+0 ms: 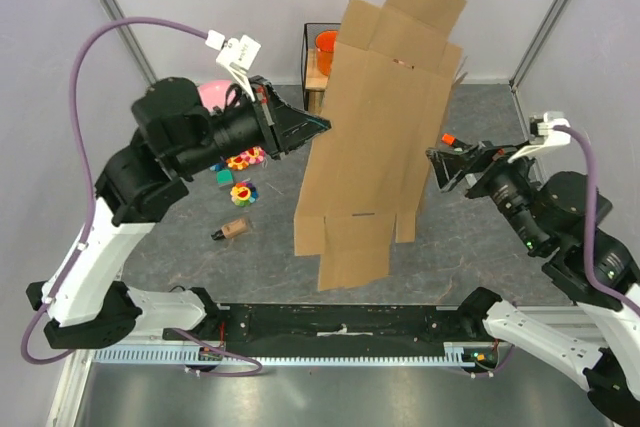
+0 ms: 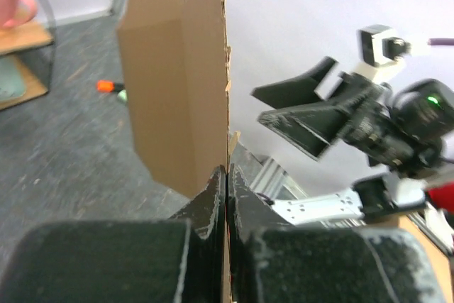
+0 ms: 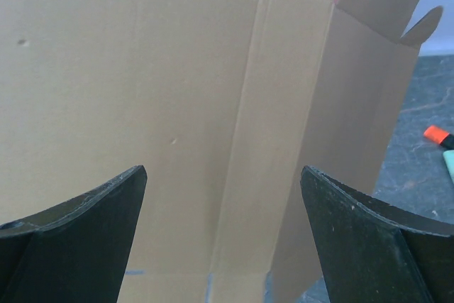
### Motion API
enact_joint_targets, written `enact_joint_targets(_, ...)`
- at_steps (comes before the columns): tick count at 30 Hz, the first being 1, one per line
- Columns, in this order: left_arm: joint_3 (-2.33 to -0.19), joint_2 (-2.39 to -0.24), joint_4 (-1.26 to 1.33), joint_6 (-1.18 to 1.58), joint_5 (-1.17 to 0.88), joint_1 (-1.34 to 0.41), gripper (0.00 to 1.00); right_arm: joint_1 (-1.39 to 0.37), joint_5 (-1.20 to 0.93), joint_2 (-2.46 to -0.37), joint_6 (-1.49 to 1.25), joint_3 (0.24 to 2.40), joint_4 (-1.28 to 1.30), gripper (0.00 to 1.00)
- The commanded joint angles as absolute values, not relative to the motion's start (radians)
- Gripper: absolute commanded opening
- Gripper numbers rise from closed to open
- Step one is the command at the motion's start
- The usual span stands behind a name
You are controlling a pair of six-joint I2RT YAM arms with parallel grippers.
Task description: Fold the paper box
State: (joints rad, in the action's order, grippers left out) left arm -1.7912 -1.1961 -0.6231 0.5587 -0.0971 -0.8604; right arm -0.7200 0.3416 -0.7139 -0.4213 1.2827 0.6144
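Note:
The paper box [image 1: 375, 127] is a flat brown cardboard sheet with flaps, held upright and tilted above the grey mat. My left gripper [image 1: 318, 126] is shut on its left edge; in the left wrist view the jaws pinch the thin cardboard edge [image 2: 225, 104] between the fingertips [image 2: 214, 189]. My right gripper [image 1: 436, 159] is open, just right of the sheet, facing it. In the right wrist view the cardboard [image 3: 177, 104] fills the space between the wide-apart fingers [image 3: 106, 204], not touching them.
A black wire shelf [image 1: 318, 52] with an orange cup [image 1: 326, 44] stands at the back. Small colourful toys [image 1: 240, 162], a pink object [image 1: 213, 93] and a small bottle [image 1: 232, 230] lie on the left. An orange marker [image 1: 447, 137] lies near the right gripper.

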Motion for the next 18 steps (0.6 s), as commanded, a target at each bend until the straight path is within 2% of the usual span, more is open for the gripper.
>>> enact_joint_targets(1,-2.041,-1.261,-0.753,0.443,-0.438,-0.862,0.02,-0.719,0.403,-0.696,-0.388,1.362,0.680,0.98)
enact_joint_targets(3,-2.129,-1.294,-0.755,0.462,-0.550,-0.862,0.02,-0.719,0.428,-0.693,-0.371,1.399,0.696,0.98)
enact_joint_targets(8,-2.243,-1.304,-0.833,0.440,-0.612,-0.862,0.02,-0.719,0.427,-0.677,-0.333,1.515,0.733,0.98)
enact_joint_targets(13,-2.192,-1.264,-0.912,0.427,-0.536,-0.862,0.02,-0.719,0.365,-0.597,-0.291,1.540,0.670,0.98)
enact_joint_targets(18,-2.119,-1.350,-1.035,0.353,-0.437,-0.858,0.02,-0.719,0.327,-0.549,-0.282,1.539,0.634,0.98)
